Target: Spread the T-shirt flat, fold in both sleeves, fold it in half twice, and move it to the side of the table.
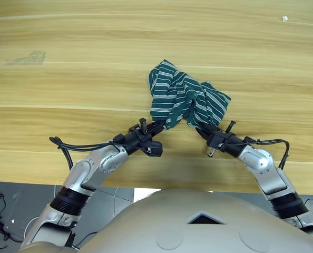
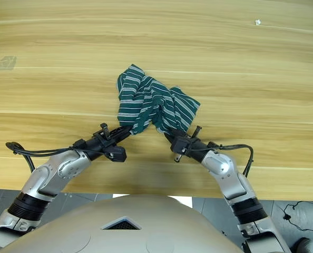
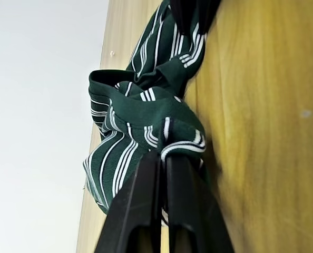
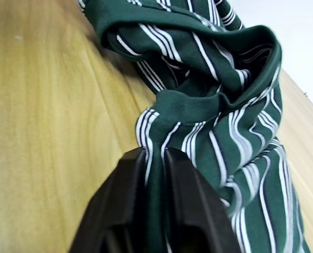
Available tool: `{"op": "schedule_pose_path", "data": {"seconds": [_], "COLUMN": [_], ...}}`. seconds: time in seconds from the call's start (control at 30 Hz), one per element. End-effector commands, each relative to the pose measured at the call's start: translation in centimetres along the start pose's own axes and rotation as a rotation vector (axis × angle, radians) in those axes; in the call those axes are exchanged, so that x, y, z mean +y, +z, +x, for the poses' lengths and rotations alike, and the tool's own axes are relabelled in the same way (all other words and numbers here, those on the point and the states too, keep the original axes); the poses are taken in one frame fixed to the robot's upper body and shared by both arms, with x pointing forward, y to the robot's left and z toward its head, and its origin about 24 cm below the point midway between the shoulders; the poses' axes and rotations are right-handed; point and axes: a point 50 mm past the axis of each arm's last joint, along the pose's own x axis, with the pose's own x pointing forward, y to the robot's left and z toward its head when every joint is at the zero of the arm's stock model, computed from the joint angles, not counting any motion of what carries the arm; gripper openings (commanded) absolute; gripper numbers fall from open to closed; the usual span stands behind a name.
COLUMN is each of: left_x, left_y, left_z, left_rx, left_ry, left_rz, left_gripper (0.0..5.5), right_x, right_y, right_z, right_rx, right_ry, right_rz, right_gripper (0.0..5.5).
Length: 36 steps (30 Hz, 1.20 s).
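Observation:
A dark green T-shirt with white stripes [image 1: 183, 97] lies bunched in a crumpled heap on the wooden table [image 1: 67, 84], near its front edge. My left gripper [image 1: 160, 124] is shut on the near left edge of the cloth. My right gripper [image 1: 197, 128] is shut on the near right edge. In the left wrist view the black fingers [image 3: 162, 179] pinch a striped fold of the T-shirt [image 3: 140, 110]. The right wrist view has the fingers [image 4: 146, 168] clamped on a hem of the T-shirt [image 4: 219, 105].
The table stretches wide to the left, right and far side of the heap. A small white scrap [image 1: 285, 18] lies at the far right. A faint grey mark [image 1: 26, 58] sits at the far left. The table's front edge [image 1: 146, 184] runs just behind the grippers.

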Motion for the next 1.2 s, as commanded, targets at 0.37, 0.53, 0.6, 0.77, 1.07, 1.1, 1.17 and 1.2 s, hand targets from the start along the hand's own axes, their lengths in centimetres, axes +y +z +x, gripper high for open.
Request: {"op": "schedule_pose_path", "data": {"seconds": [0.37, 0.53, 0.6, 0.77, 1.07, 1.1, 1.17, 1.2], "left_x": [-0.5, 7.9, 11.9, 18.0, 25.5, 25.9, 26.4, 26.5], "left_y": [-1.3, -0.2, 0.2, 0.7, -0.2, -0.5, -1.0, -1.2], "left_z": [-1.1, -3.2, -4.9, -6.5, -7.5, -7.8, -8.4, -8.6], "left_rx": [0.075, -0.092, -0.177, -0.248, -0.099, -0.063, -0.021, -0.013], "left_ry": [-0.05, 0.219, 0.322, 0.347, 0.228, 0.196, 0.139, 0.124], "left_rz": [-0.074, -0.296, -0.345, -0.337, -0.092, -0.062, -0.038, -0.04], "left_gripper": [0.0, 0.0, 0.0, 0.0, 0.0, 0.0, 0.0, 0.0], "right_x": [-0.6, -5.7, -8.4, -12.4, -23.3, -24.3, -25.8, -26.2], "right_y": [-0.5, 2.4, 3.9, 6.2, 12.9, 14.0, 15.8, 16.4], "right_z": [-0.4, -1.2, -2.1, -3.6, -8.8, -9.4, -10.4, -10.8], "right_rx": [0.013, -0.198, -0.294, -0.398, -0.545, -0.565, -0.595, -0.608], "right_ry": [0.016, -0.091, -0.127, -0.136, -0.324, -0.35, -0.388, -0.395], "right_rz": [0.058, 0.172, 0.206, 0.195, -0.003, -0.042, -0.095, -0.103], "right_gripper": [0.05, 0.05, 0.05, 0.05, 0.05, 0.05, 0.05, 0.05]}}
